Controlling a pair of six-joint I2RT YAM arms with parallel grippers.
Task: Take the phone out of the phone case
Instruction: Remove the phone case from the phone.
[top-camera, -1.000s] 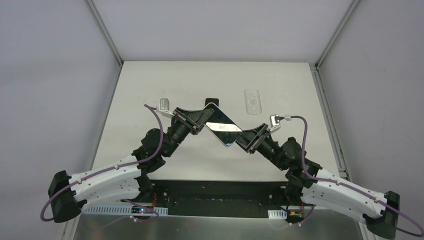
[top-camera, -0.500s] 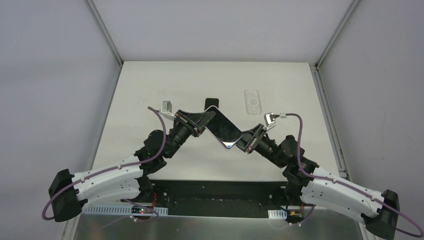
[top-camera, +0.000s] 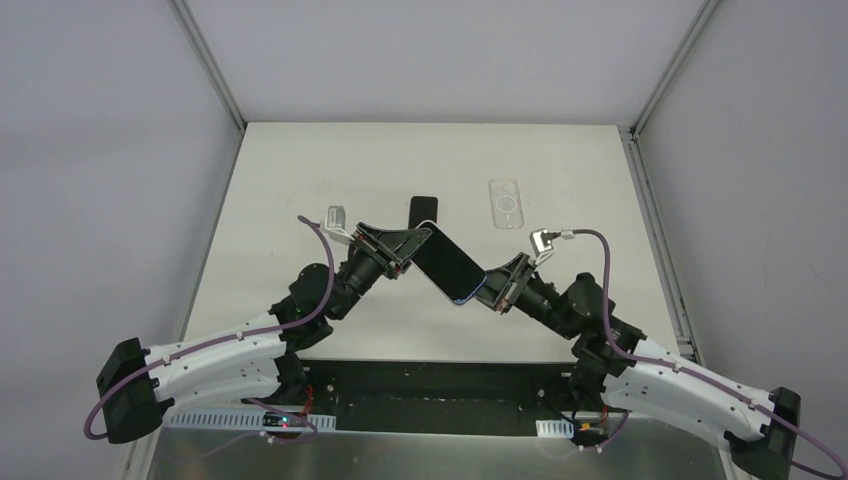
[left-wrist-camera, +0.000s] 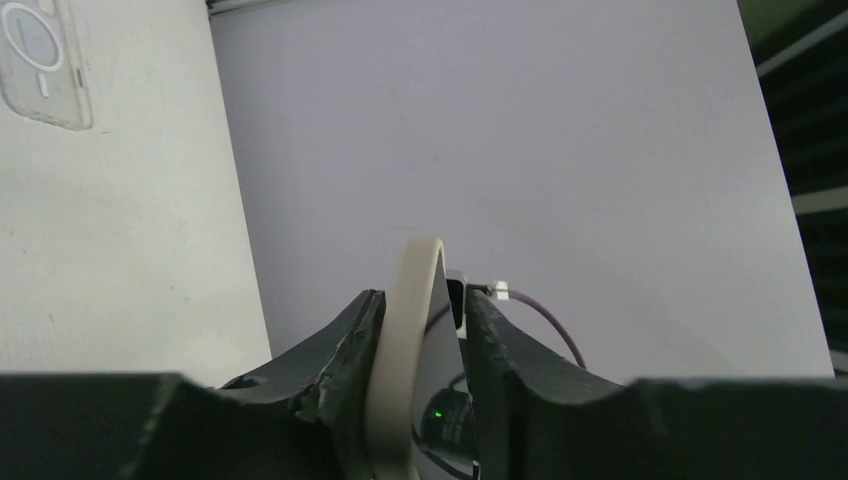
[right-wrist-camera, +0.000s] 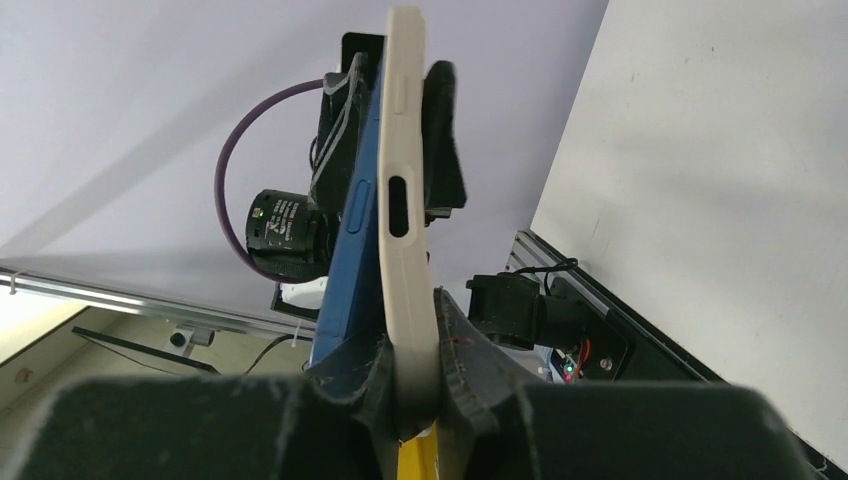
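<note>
Currently: the phone case (right-wrist-camera: 405, 200), with the phone (right-wrist-camera: 348, 235) in it, hangs in the air above the bench (top-camera: 300, 180), spanned between the two pincers.

Long axis: a diagonal in the top view. The far end sits at the left pincer (top-camera: 417, 241), the near end at the right pincer (top-camera: 490, 286), and the dark screen faces up.

Right pincer: closed on the near end of the case, pinching the cream rim edge-on. In the right wrist view the blue phone body stands slightly off the case on one side. Judgement: the lip looks partly freed at this end.

Left pincer: jaws straddle the far end. A slit of daylight shows beside one finger, so I cannot tell whether it clamps or only brackets.

Judgement: the next move turns on that diagonal. Each arm is at one end, and the right is seated on the case, so separation must go across the thickness.
</note>
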